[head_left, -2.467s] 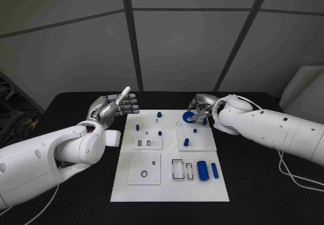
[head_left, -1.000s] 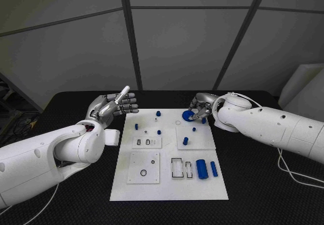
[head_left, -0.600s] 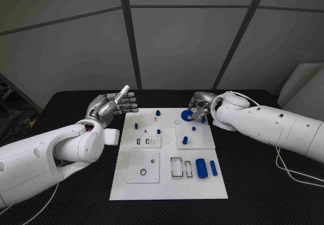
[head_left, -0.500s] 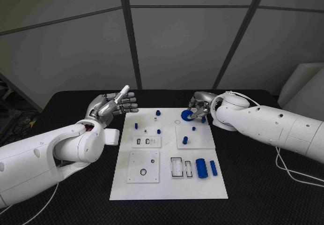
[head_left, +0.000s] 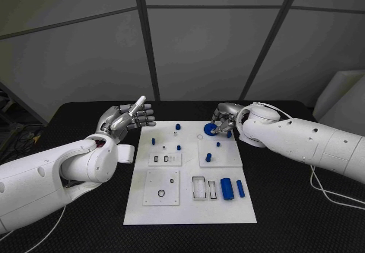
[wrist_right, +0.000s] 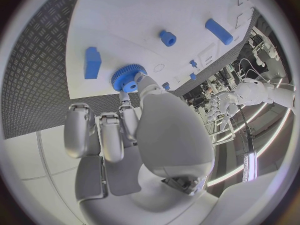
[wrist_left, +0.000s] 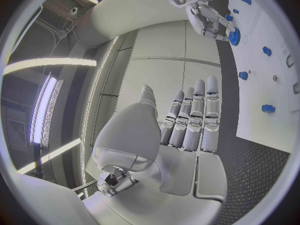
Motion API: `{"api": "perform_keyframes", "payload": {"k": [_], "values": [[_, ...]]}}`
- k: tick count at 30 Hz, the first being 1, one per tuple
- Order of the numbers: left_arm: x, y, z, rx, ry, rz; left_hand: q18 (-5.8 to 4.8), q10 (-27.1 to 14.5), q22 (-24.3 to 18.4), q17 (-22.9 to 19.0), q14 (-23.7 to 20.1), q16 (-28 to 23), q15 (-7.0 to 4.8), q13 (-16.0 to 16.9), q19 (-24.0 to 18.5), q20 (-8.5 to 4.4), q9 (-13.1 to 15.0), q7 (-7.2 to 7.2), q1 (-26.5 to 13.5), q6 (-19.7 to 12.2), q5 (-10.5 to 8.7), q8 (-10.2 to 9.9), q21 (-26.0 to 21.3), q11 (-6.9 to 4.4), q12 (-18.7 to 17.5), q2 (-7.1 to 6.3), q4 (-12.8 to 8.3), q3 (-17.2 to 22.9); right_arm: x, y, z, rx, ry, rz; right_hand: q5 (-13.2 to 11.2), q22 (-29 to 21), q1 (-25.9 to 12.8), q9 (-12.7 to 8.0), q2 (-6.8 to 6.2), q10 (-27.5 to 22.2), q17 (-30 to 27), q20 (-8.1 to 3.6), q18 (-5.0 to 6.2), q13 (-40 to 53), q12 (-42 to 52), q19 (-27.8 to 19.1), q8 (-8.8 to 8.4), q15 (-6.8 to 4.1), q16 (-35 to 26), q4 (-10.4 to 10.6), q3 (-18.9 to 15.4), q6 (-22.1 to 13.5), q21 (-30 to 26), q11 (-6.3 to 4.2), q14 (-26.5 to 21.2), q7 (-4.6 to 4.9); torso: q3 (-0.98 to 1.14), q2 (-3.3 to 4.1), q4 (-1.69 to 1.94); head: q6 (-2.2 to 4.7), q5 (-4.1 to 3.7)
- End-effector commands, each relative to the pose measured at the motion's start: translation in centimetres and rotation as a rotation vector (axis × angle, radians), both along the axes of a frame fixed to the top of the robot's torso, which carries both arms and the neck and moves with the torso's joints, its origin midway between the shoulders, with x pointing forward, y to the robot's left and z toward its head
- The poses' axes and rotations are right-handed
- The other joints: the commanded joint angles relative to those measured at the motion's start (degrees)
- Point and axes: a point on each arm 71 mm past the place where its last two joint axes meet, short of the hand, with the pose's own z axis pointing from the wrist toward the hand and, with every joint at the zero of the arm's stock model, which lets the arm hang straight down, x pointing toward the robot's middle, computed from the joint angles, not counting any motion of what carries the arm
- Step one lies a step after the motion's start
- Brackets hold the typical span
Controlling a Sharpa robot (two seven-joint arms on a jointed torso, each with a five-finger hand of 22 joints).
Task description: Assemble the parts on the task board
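Blue toothed gear [head_left: 210,130] at 1 o'clock on task board [head_left: 190,211], pinched in right hand [head_left: 223,119] fingertips. Looks rigid plastic, light, small; toothed rim gives grip, best held by edge. Left hand [head_left: 127,118] empty, fingers straight, off board at 10 o'clock.

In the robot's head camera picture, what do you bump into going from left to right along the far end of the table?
Left hand → small blue peg → blue gear pinched by the right hand.
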Motion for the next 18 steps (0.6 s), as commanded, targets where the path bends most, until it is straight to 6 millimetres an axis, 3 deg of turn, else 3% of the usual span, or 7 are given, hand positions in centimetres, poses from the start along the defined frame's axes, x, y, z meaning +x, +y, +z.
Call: {"api": "perform_keyframes", "payload": {"k": [1, 11, 18], "values": [[0.0, -0.1, 0.2, -0.001, -0.011, -0.014, -0.68, -0.1, -0.1, 0.1, 0.0, -0.3, 0.18, 0.0, 0.0, 0.35, 0.0, 0.4, 0.5, 0.0, 0.07, -0.3, -0.3, 0.38, -0.4, 0.24, -0.4, 0.0, -0.2, -0.1, -0.2, -0.023, -0.009, -0.006, 1.1, 0.9, -0.3, 0.2, 0.58, 0.7, 10.9, -0.29, -0.99, 2.0, 0.6, 0.3, 0.38, -0.51, 0.4, 0.0, 0.7, 1.3, 0.4, -0.15, 5.0, -0.55, 0.02, -0.02, -0.07, 0.02, -0.02], [0.0, -0.1, 0.1, 0.0, -0.01, -0.013, -0.67, -0.1, -0.1, 0.1, 0.1, -0.4, 0.18, 0.0, 0.0, 0.36, 0.0, 0.4, 0.6, 0.0, 0.07, -0.3, -0.3, 0.38, -0.4, 0.29, -0.5, 0.1, -1.1, 0.8, 1.1, 0.018, -0.141, 0.013, 1.6, 1.9, -0.9, 0.2, 0.58, 1.2, 11.2, -0.47, -1.19, 2.6, 1.1, 0.9, -0.02, -0.65, 0.5, 0.2, 1.3, 1.8, 0.8, -0.27, 5.1, -0.67, 0.04, -0.07, -0.07, 0.3, -0.06], [0.0, 0.0, 0.1, 0.001, -0.01, -0.01, -0.67, -0.1, -0.1, 0.1, 0.1, -0.4, 0.19, 0.0, 0.0, 0.36, 0.0, 0.41, 0.7, 0.0, 0.07, -0.3, -0.3, 0.38, -0.4, 0.33, -0.6, 0.1, -2.3, 2.5, 2.3, 0.043, -0.242, 0.052, 2.2, 2.6, -0.5, 0.2, 0.68, 1.5, 11.6, -0.58, -1.34, 3.2, 1.6, 1.3, -0.39, -0.76, 0.6, -0.2, 2.3, 2.0, 1.2, -0.38, 5.1, -0.78, -0.06, -0.04, 0.03, 0.45, 0.05]]}}
